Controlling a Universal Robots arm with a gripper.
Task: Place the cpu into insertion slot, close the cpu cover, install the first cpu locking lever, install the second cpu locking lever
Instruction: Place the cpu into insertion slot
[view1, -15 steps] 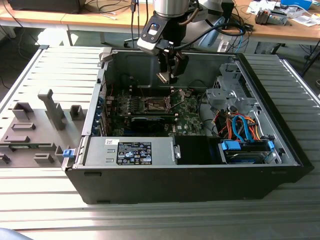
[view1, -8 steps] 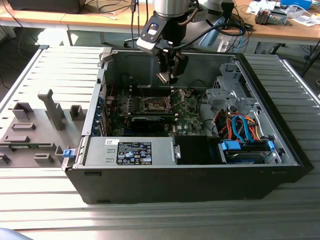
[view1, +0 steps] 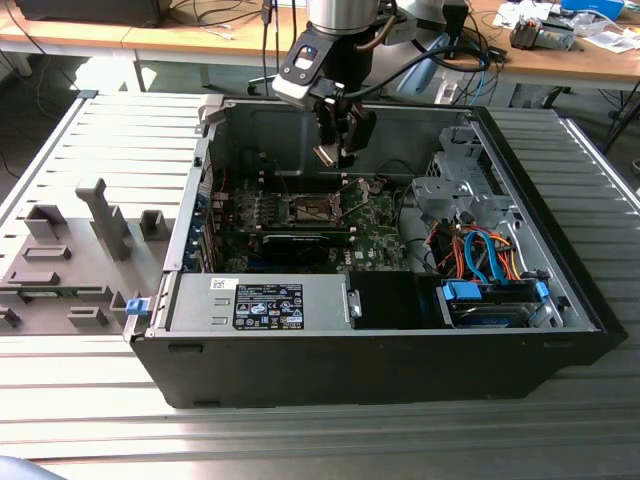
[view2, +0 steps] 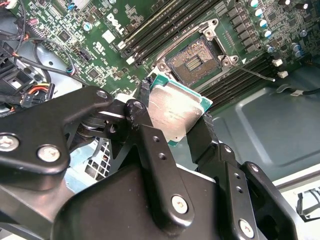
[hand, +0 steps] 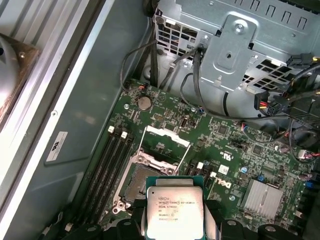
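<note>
Clearly, the black two-fingered gripper (view1: 335, 152) is clamped on the small square silver-topped cpu (view2: 175, 112), its fingers (view2: 202, 135) pressing opposite edges. The chip hangs tilted above the square brownish-gold insertion slot (view2: 195, 62), apart from it, near the far wall of the open black computer case (view1: 400, 350). The silvery metal-frame cpu cover (hand: 166, 134) stands raised.

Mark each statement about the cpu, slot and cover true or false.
1. The gripper holds the cpu. True.
2. The cpu sits in the slot. False: the slot is empty and the cpu hangs above the board in the gripper.
3. The cover is closed over the slot. False: it stands open, leaving the contacts bare.
4. Long memory slots run beside the slot. True.
</note>
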